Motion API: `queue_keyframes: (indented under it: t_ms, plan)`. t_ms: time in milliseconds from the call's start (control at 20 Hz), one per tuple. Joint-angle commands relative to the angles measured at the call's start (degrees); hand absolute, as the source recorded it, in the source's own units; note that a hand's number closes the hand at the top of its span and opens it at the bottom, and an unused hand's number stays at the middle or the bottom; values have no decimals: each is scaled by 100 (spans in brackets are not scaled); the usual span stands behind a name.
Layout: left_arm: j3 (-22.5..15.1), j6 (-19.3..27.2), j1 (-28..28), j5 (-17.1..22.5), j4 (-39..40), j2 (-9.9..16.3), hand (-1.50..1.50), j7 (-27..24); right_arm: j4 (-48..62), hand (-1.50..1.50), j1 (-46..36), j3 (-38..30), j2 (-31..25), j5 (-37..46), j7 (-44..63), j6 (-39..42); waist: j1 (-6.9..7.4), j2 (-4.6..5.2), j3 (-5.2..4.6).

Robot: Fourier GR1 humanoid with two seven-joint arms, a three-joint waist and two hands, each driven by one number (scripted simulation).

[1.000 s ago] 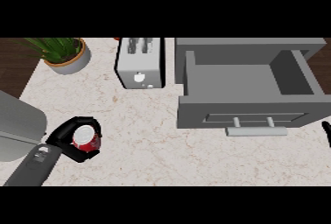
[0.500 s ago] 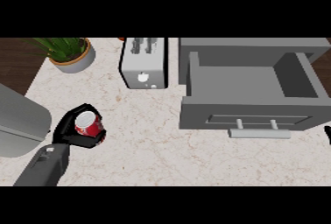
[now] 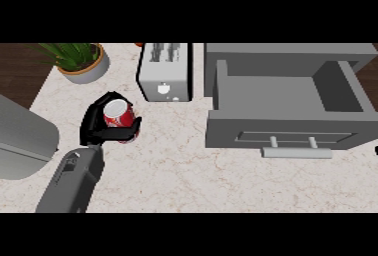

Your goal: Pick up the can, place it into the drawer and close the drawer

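The left hand is coming in from the lower edge on its grey forearm, and it is sitting just to the near left of the toaster. Its black fingers and thumb are curling round the can, a red one with a silvery top, so the hand is gripping the can from the left side. The can is standing more or less upright, a short way in front of the toaster's left corner; whether its base is touching the counter or hanging just above it is hard to judge from this steep angle.

Well to the left of the toaster, at the view's edge, a large grey rounded object is lying on the counter. To the right of the toaster the grey drawer is standing pulled open, its bare inside showing and its front panel with the pale handle facing the near side. The can is well apart from the drawer, on the toaster's other side.

The toaster itself is standing near the far edge of the counter with its slots facing up. Beyond and to the left of it a potted plant is sitting in a pale pot at the far left corner of the counter.

The right hand is showing only as a small dark tip at the right edge of the view
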Motion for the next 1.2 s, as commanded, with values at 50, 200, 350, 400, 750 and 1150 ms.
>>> queue_keyframes:
  t_ms: [50, 200, 350, 400, 750, 1150]
  plan:
    - [-491, 552, 320, -156, -1904, -241, 150, 1101, 1, -150, -38, 109, 89, 115, -3, -36, -5, 13, -4]
    - [-735, 992, 4, -391, -2187, -510, 150, 1560, -394, -150, 416, -242, -46, -315, -11, 252, -116, 25, -7]
    - [-1045, 1175, -301, -554, -2826, -585, 150, 2525, -97, -150, -162, -361, -221, -323, 267, 87, -83, 34, -7]
    - [-1266, 1226, 7, -547, -3123, -656, 150, 2560, 10, -150, 4, -308, -22, -300, 3, 125, -90, 37, -8]
    - [-1193, 1600, -1635, -747, -2478, -573, 150, 3363, -418, -150, 217, -163, -29, -219, 178, 253, -169, 55, -11]
    - [-1793, 2703, -3244, -488, -1552, -667, 150, 3760, 172, -150, -281, -202, -109, -54, 55, 145, -220, 74, -9]
